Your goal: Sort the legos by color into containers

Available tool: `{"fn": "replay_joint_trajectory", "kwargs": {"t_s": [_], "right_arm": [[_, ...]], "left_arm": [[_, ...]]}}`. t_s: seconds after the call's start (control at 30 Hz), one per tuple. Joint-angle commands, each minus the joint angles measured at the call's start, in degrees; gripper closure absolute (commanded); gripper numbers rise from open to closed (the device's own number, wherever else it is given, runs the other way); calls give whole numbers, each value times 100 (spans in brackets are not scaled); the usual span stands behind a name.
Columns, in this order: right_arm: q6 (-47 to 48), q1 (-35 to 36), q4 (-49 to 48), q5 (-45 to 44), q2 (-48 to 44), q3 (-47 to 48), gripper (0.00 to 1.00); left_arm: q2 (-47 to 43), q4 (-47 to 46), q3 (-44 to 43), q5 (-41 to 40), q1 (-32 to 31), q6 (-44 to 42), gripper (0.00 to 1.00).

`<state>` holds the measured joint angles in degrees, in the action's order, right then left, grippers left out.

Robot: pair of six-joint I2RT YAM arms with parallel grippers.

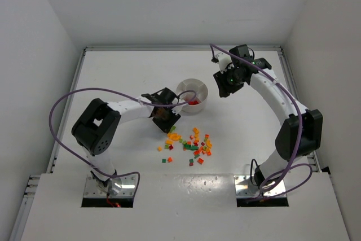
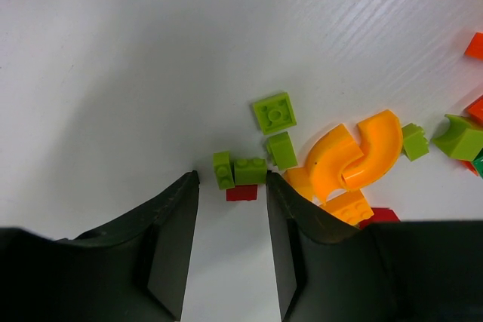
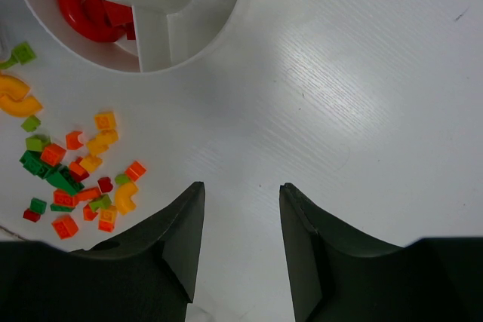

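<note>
The legos [image 1: 194, 142] lie scattered mid-table in red, orange, yellow and green. My left gripper [image 1: 162, 118] is low at the pile's left edge. In the left wrist view the left gripper [image 2: 232, 179] is open, with three small bricks between its fingers. A small red brick [image 2: 241, 193] and two green bricks [image 2: 249, 170] lie at its fingertips. Orange curved pieces [image 2: 355, 156] sit just right of them. The white dish [image 1: 181, 90] holds red pieces [image 3: 90, 13] in one wedge. My right gripper [image 3: 242, 186] is open and empty, over the table right of the dish [image 3: 226, 20].
A green square plate [image 2: 274, 112] lies just beyond the left fingertips. The right arm [image 1: 282, 105] arches along the table's right side. White walls close in the table at the back and sides. The loose pile [image 3: 75, 171] shows at the right wrist view's left edge.
</note>
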<state>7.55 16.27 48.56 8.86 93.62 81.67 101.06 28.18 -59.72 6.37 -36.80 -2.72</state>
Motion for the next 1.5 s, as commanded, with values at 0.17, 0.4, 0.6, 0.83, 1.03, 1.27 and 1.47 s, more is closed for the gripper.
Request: {"fn": "replay_joint_trajectory", "kwargs": {"t_s": [0.17,0.4,0.6,0.83,1.03,1.27,1.47], "right_arm": [[45,-10,-57,-60,-81,77,55],[45,-10,-57,-60,-81,130,55],[45,-10,-57,-60,-81,130,55],[45,-10,-57,-113,-81,130,55],[45,-10,-109,-113,-134,130,55],[45,-10,-109,-61,-134,130,55],[-8,-10,-109,-60,-134,183,55]], "left_arm": [[-235,82,400,189,-56,-35,53],[-235,91,400,251,-56,26,55],[-8,91,339,251,-56,26,63],[-112,91,277,303,-56,-88,78],[-814,152,111,637,146,-211,84],[-1316,416,-1135,1462,199,228,84],[-887,416,-2120,1447,199,580,84]]}}
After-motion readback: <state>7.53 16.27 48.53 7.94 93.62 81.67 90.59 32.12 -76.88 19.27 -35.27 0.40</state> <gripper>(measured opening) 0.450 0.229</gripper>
